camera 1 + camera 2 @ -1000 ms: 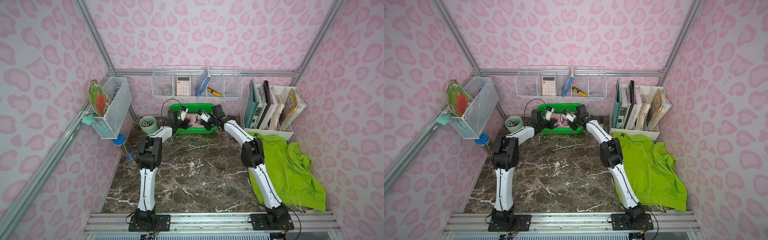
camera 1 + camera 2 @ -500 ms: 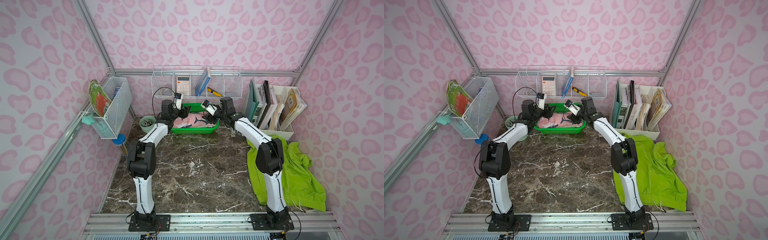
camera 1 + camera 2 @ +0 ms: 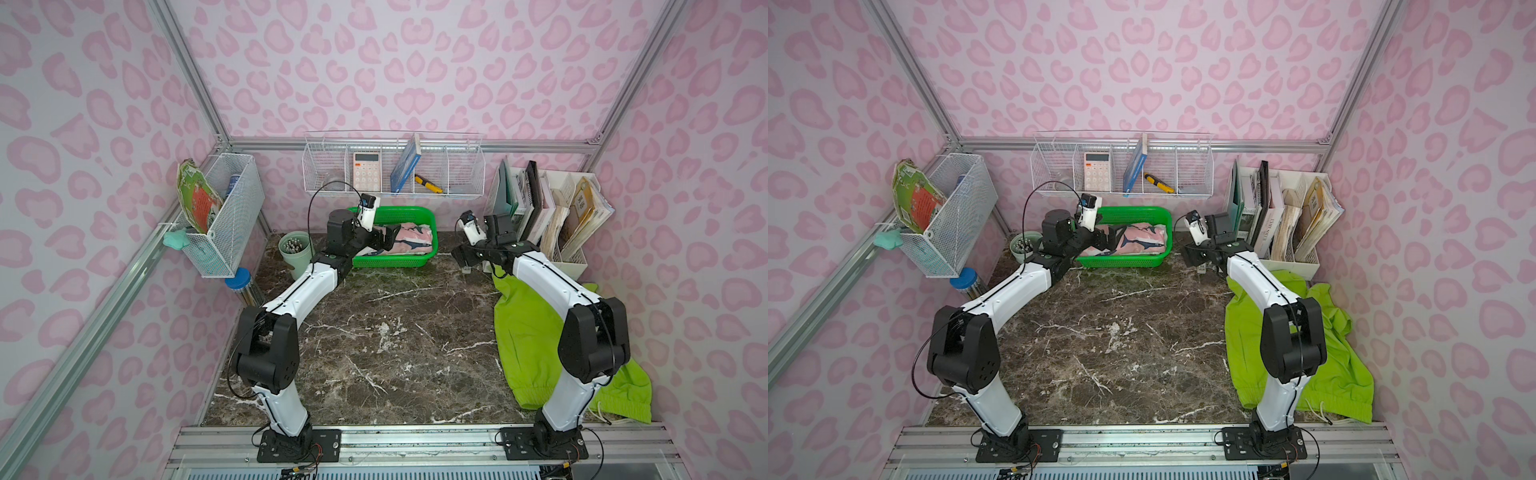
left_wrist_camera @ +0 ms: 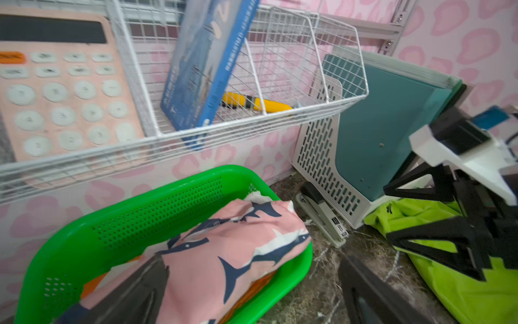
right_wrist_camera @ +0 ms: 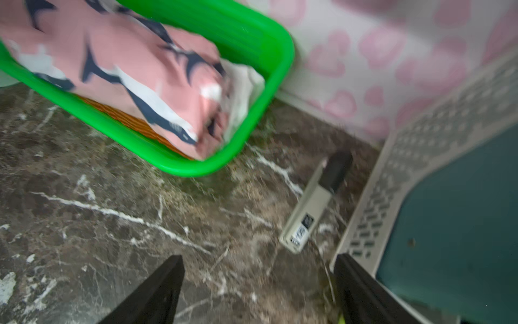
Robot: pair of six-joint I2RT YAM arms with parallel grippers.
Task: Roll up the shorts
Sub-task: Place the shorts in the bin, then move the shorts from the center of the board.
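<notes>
Pink shark shorts (image 3: 411,242): they lie as a compact roll inside the green basket (image 3: 415,262) at the back of the surface (image 3: 395,332). The roll fills most of the basket's length. The basket walls hem it in, which probably keeps it from unrolling.
Left claw (image 4: 252,259): spread wide and holding nothing, at the basket's end nearest its own arm. In the left wrist view one finger overlaps the near end of the pink roll and the other hangs over bare marble outside the basket. That finger is well above the cloth and does not touch it.
Right claw (image 5: 258,259): also spread wide and empty. It sits above bare marble between the basket and the white file holder (image 5: 420,168), and a grey stapler (image 5: 308,213) lies just ahead of it.
Lime green shorts (image 3: 528,332): loose and creased along the right edge of the surface, with the waistband toward the robot's base and the drawstring trailing. The right arm reaches over them, and they are not rolled.
Step in hand: the roll rests on its own and both claws are empty, so the pink pair looks finished.
Next move: the lime pair probably needs pulling to the open middle of the surface and flattening before it is rolled. The wide claws suit a fresh pinch on a cloth edge.
Risk: little from the left finger, which is too high above the roll to drag a fold loose as the arm moves.
</notes>
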